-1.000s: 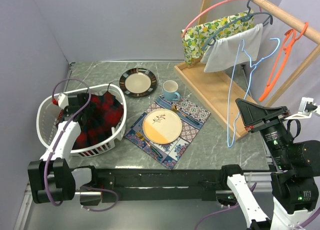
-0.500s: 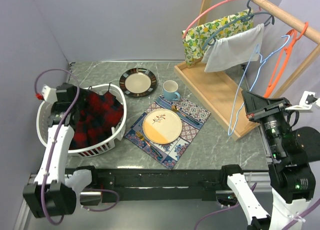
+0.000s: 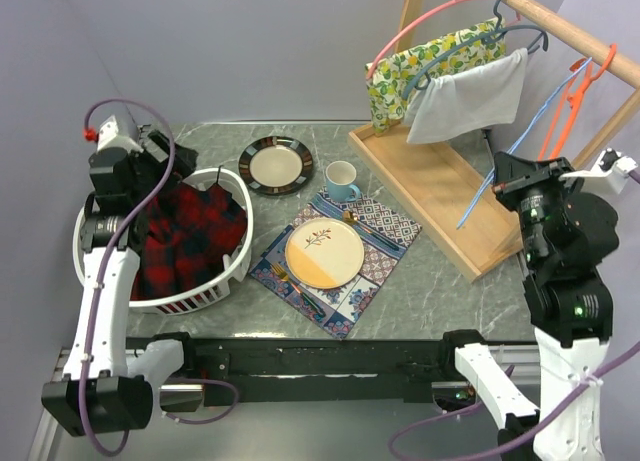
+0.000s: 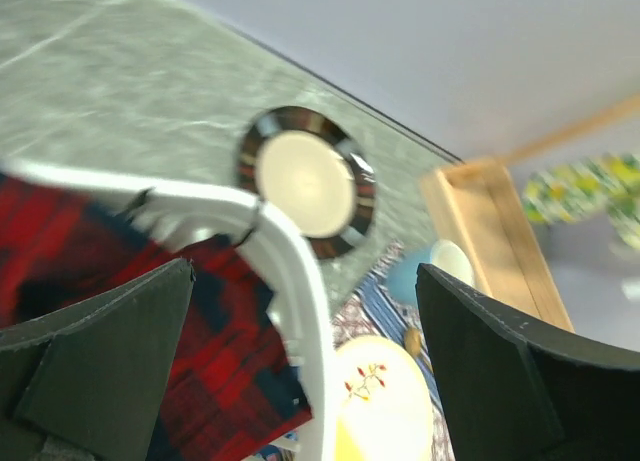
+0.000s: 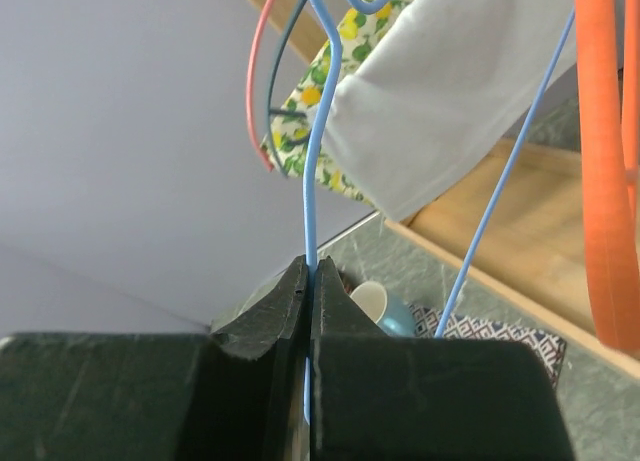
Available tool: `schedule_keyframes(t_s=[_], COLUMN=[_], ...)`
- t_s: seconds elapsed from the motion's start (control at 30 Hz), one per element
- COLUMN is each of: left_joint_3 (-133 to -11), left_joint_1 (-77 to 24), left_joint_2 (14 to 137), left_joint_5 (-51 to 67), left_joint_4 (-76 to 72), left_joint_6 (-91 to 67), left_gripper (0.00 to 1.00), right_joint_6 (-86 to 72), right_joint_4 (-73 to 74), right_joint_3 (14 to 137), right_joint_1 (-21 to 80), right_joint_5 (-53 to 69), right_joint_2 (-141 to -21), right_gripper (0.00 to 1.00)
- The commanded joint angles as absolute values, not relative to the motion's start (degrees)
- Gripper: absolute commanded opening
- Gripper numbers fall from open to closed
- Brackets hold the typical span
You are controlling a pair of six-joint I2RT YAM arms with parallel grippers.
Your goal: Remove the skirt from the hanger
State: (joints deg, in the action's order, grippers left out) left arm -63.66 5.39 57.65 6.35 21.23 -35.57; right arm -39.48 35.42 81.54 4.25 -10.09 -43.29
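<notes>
Table [image 3: 430, 281] | skirt [image 3: 190, 236] in basket [image 4: 295, 291] | R jaws pinch hanger [image 5: 313, 231] — L jaws wide

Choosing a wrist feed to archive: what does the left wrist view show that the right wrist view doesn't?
Left wrist only: the open left end effector, the red plaid skirt in the white basket, the dark-rimmed plate. Right wrist only: the right end effector shut on the blue hanger, the orange hanger, the white cloth. Both: the blue cup and lemon-print cloth.
</notes>
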Motion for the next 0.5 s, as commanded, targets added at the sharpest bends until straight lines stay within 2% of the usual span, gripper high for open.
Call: schedule_keyframes(t_s=[0.0,0.2,0.47], left_joint_3=[-67.2,-58.3,-56.3], left_joint_1=[5.0,1.5,0.4], left_joint_2=[60.5,57.0,53.0], left_joint_5=[19.3,15.3,13.4], left_joint_4=[17.9,12.1,10.8], left_joint_6=[-28.8,-25.1,-25.0], left_gripper=[0.99,0.99,0.99], right_joint_6=[-38.3,-37.0,-34.9], right_joint_4=[28.3,24.5,20.4], right_joint_3=[83.8,85.3,88.3], right_joint_1=[4.4,4.4,4.3], right_joint_5=[-17.5,-19.6,-20.3], right_joint_2=[-46.7,-51.8,-57.5], right_gripper=[0.0,0.0,0.0])
